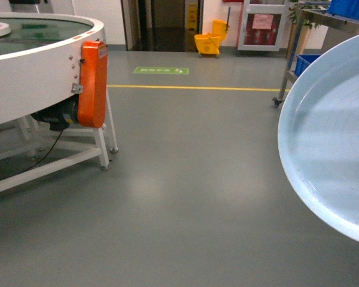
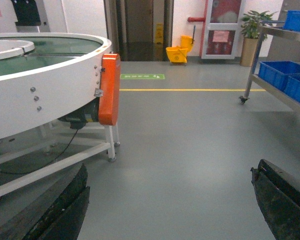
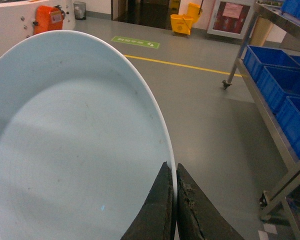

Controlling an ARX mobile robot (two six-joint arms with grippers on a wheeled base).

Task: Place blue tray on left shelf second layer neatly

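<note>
The blue tray [image 1: 329,137] is a round pale-blue dish that fills the right side of the head view, tilted up off the floor. In the right wrist view the blue tray [image 3: 75,140] covers the left half. My right gripper [image 3: 172,166] is shut on its rim, one dark finger on each side. My left gripper [image 2: 169,170] is open, with only grey floor between its fingers. A stainless-steel rack [image 3: 270,107] with caster wheels stands to the right. I cannot tell whether it is the left shelf.
A round white conveyor machine [image 1: 42,66] with an orange motor cover [image 1: 93,84] stands on white legs at the left. Deep-blue crates [image 3: 272,75] sit on the rack. A yellow mop bucket [image 1: 208,43] and a yellow floor line [image 1: 191,88] lie ahead.
</note>
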